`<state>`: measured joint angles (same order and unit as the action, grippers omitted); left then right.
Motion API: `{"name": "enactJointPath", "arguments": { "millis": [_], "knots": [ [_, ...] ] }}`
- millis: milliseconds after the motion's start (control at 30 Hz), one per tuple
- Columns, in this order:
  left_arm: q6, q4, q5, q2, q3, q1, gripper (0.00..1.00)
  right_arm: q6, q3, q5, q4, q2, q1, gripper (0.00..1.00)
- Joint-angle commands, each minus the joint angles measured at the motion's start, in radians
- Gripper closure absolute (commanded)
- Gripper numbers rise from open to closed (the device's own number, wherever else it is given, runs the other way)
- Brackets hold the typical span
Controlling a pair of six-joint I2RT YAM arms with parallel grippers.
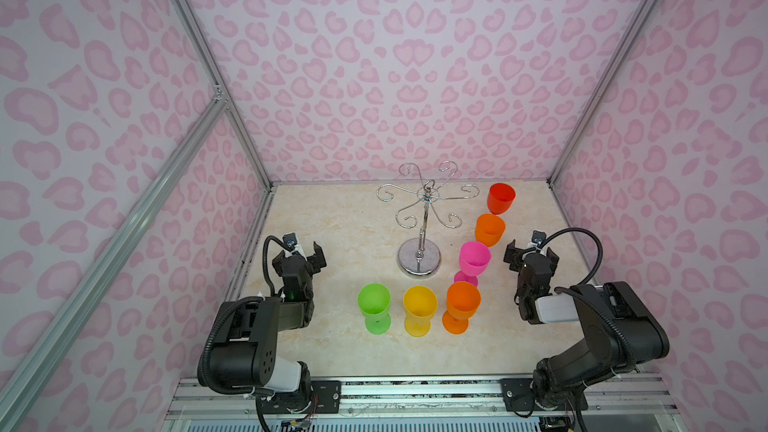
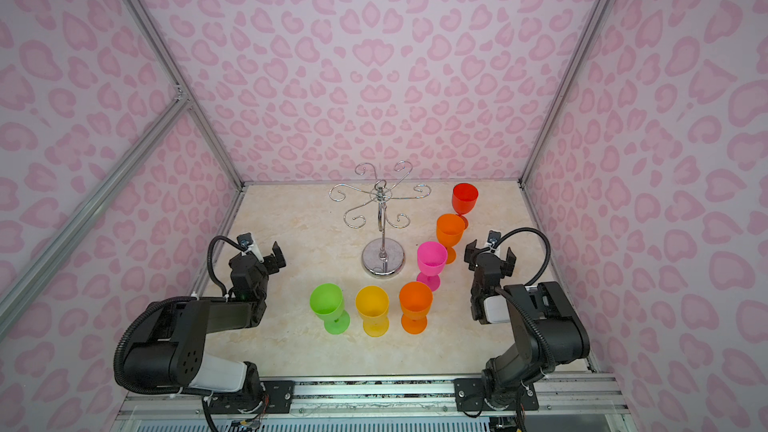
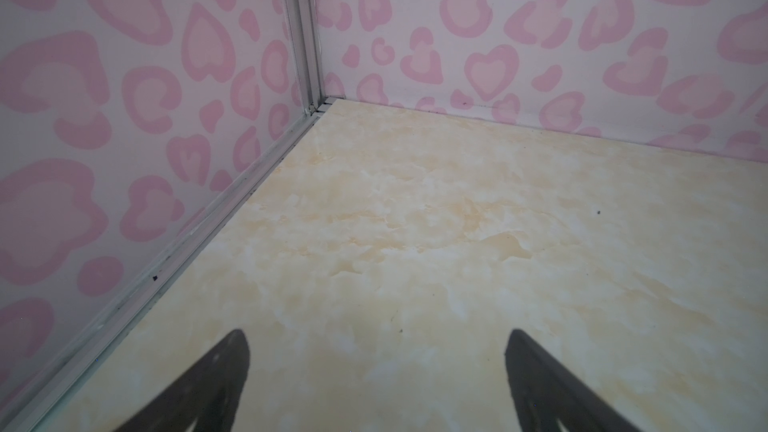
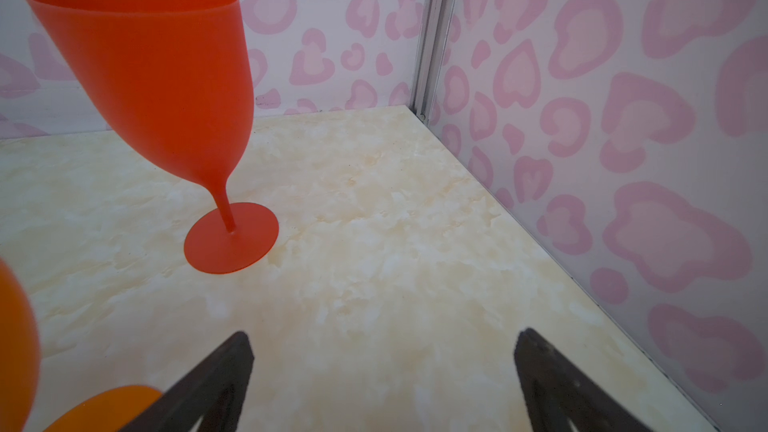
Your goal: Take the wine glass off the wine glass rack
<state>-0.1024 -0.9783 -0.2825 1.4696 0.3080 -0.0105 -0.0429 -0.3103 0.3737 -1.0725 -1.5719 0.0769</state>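
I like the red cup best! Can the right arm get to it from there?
Probably yes. The red glass stands upright just ahead of the right arm's open, empty jaws, with bare table between them. The orange glass beside it is close and might get bumped.

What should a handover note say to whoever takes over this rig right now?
Left gripper: open and empty, over bare table near the left wall.
Right gripper: open and empty, to the right of the glasses, touching none.
Wine glass rack: stands toward the back of the table, every hook bare.
Glasses: six stand upright on the table. The green glass, yellow glass and near orange glass form a front row. The pink glass, far orange glass and red glass run back along the rack's right.
Done: nothing hangs on the rack, so removal looks complete.
Left: apparently nothing.
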Motion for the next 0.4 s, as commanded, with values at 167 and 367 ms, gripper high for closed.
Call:
{"name": "enactJointPath", "arguments": {
  "millis": [167, 367],
  "knots": [
    [0.004, -0.033, -0.008, 0.005, 0.007, 0.000, 0.03, -0.002, 0.006, 0.010, -0.034, -0.004, 0.001, 0.01],
    [0.006, -0.040, -0.006, 0.000, -0.001, 0.000, 0.02, -0.001, 0.006, 0.012, -0.033, -0.004, 0.001, 0.01]
  ]
}}
